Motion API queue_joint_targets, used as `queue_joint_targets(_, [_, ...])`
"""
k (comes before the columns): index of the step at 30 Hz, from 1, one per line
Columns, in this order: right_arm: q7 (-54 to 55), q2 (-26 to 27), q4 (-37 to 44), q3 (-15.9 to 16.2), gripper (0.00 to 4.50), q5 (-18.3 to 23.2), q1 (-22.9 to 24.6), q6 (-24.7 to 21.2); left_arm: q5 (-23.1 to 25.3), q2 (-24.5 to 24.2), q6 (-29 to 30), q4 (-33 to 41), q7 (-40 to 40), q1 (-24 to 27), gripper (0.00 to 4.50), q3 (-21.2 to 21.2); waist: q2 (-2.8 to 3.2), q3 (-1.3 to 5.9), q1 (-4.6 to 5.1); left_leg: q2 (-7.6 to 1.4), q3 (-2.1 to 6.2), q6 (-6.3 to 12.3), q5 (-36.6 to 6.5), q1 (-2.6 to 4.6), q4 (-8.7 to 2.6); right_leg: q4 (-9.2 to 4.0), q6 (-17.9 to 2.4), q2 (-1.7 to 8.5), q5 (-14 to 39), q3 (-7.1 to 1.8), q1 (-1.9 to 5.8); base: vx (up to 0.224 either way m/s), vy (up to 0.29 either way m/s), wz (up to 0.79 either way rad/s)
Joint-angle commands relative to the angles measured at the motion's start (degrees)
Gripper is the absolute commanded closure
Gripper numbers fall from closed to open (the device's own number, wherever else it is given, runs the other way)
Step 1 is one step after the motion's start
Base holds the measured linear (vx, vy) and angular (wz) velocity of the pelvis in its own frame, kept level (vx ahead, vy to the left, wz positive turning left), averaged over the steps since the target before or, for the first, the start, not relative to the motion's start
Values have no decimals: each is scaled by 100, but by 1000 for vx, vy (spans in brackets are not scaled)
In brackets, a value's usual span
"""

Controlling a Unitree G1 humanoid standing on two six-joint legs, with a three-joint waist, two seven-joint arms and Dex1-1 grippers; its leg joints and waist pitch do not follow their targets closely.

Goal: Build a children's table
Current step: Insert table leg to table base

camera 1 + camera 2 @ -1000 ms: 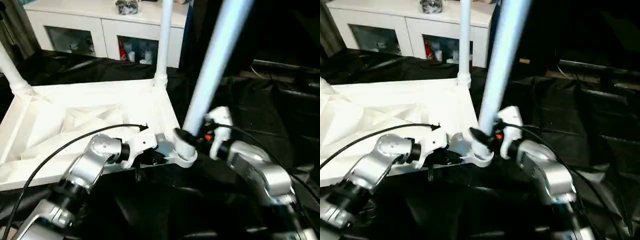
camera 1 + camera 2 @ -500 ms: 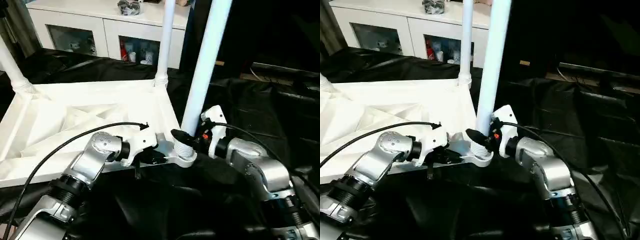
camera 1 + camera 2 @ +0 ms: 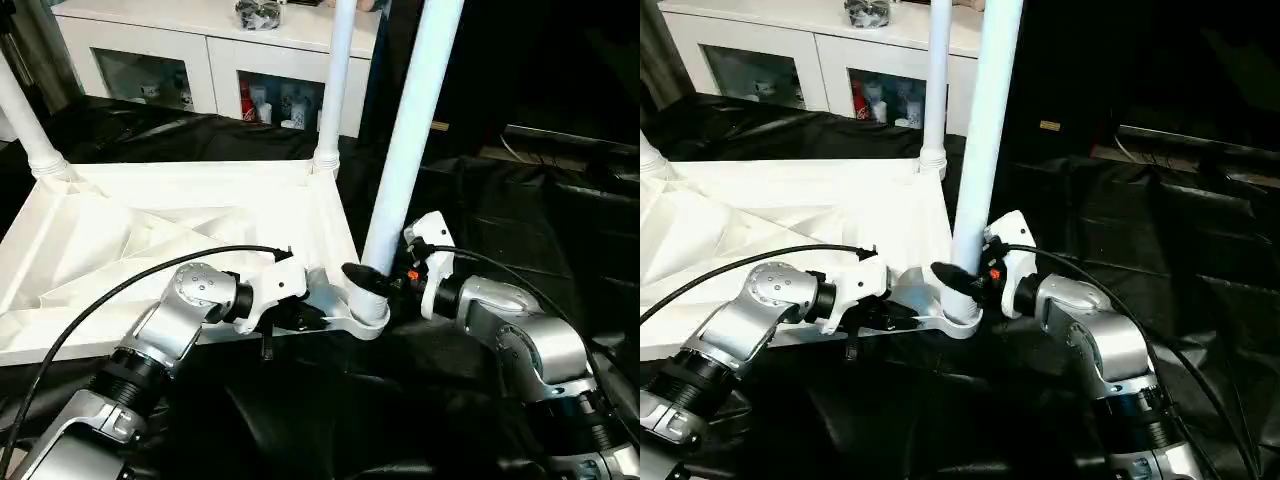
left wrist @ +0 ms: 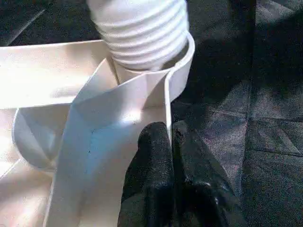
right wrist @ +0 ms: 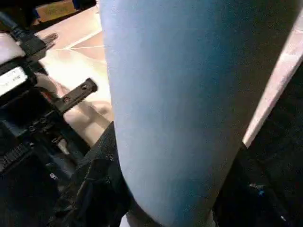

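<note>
Upturned table top (image 3: 150, 235) is pinched by the left gripper (image 4: 171, 142); third leg (image 3: 408, 140) — clasped by the right gripper (image 3: 372, 285) — is entering the near-right socket (image 3: 362, 315), a fourth seemingly remaining.

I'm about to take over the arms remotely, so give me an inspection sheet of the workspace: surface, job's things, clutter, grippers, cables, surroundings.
Surface: black sheet, wrinkled, under everything.
Job's things: table top lies ribbed side up; two legs stand in the far corner sockets; a third leg stands in the near corner socket.
Clutter: nothing seen.
Grippers: left gripper shut on the top's rim by that socket; right gripper grips the third leg just above the socket.
Cables: black cable arcs over the left forearm; another runs along the right arm.
Surroundings: white cabinet with glass doors behind, bottles inside.
</note>
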State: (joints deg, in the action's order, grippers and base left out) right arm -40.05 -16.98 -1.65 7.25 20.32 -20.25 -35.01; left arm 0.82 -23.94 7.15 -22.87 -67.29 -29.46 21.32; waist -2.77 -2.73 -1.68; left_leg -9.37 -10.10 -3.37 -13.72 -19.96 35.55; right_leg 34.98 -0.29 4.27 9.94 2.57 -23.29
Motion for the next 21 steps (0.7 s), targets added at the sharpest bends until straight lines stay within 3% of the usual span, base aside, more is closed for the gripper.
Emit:
queue_joint_targets(1, [7,-87,51,50,259,-43,57,-135,98,-34,-7,-140,-63,20,450,131,69,266,5,-386,148,-97,-1072,0,-570,-448,-1130,433,1835,-292,229,0,0,0])
queue_joint_targets(7, [28,-83,261,26,259,50,79,-287,91,-78,-15,-113,-135,38,450,142,54,276,-2,-387,137,-70,-940,-1,-561,-437,-1165,436,1664,-298,235,0,0,0])
queue_joint_targets(12, [22,-22,-4,68,259,-60,75,-89,69,-167,-19,-18,-217,74,450,125,68,273,-5,-383,136,-91,-987,-3,-563,-435,-1212,443,1643,-296,235,0,0,0])
queue_joint_targets(13, [46,29,-78,83,259,-92,59,-29,57,-195,-12,13,-237,87,450,113,104,275,-20,-387,143,-99,-992,6,-564,-425,-1226,451,1619,-298,233,0,0,0])
queue_joint_targets(14, [64,66,-129,96,259,-114,44,7,47,-216,-2,36,-253,96,450,103,88,265,-2,-387,144,-112,-1049,-6,-574,-435,-1218,441,1658,-294,235,0,0,0])
queue_joint_targets(20, [131,287,-323,-42,259,-47,58,249,17,-285,48,104,-243,126,450,45,151,255,7,-386,161,-189,-1254,4,-588,-456,-1172,449,1883,-301,222,0,0,0])
queue_joint_targets(21, [137,319,-361,-109,259,-10,96,317,-4,-286,80,132,-231,131,450,33,137,255,15,-386,162,-197,-1261,-5,-592,-456,-1183,444,1857,-297,230,0,0,0])
